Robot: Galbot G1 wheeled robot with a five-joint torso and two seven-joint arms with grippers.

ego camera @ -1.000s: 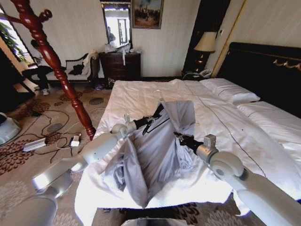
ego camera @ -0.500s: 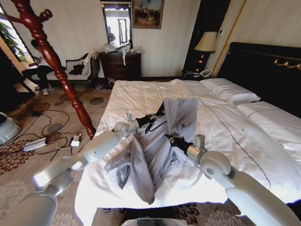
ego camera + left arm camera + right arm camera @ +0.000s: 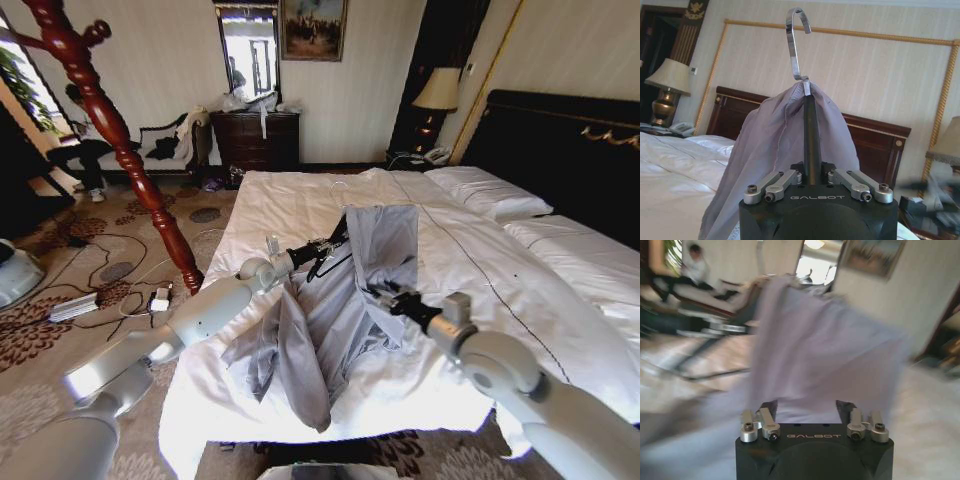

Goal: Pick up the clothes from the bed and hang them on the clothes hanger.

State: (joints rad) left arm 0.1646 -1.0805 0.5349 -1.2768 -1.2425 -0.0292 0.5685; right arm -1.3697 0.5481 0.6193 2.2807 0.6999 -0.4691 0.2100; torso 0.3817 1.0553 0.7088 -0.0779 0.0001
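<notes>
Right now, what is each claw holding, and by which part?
Left claw grips the hanger by its black bar, shirt draped over it. Right claw is open, holding nothing.

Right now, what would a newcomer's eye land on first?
The grey shirt, draped over a black hanger and held up above the white bed. The left gripper clamps the hanger from the left, while the right gripper sits against the cloth's right side. A red-brown coat stand rises at the far left.
</notes>
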